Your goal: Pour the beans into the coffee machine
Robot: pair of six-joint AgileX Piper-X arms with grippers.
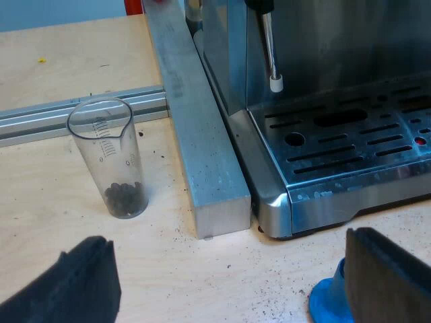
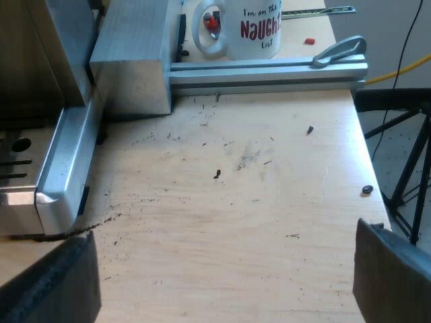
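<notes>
A clear measuring glass (image 1: 113, 159) stands upright on the wooden table with a small heap of dark beans (image 1: 126, 199) at its bottom. My left gripper (image 1: 229, 282) is open and low over the table, a short way from the glass, with nothing between its fingers. The espresso machine (image 1: 330, 94) stands beside a metal bar, its drip tray (image 1: 350, 138) and steam wand (image 1: 271, 50) in sight. A blue tamper (image 1: 330, 303) sits by one left finger. My right gripper (image 2: 222, 282) is open over bare wood, near the machine's corner (image 2: 57, 175).
An aluminium bar (image 1: 195, 134) lies between the glass and the machine; a rail (image 1: 40, 114) runs behind the glass. A white mug (image 2: 246, 27) with red lettering stands beyond another rail (image 2: 269, 70). Stray beans and grounds dot the wood. The table edge (image 2: 374, 175) is close.
</notes>
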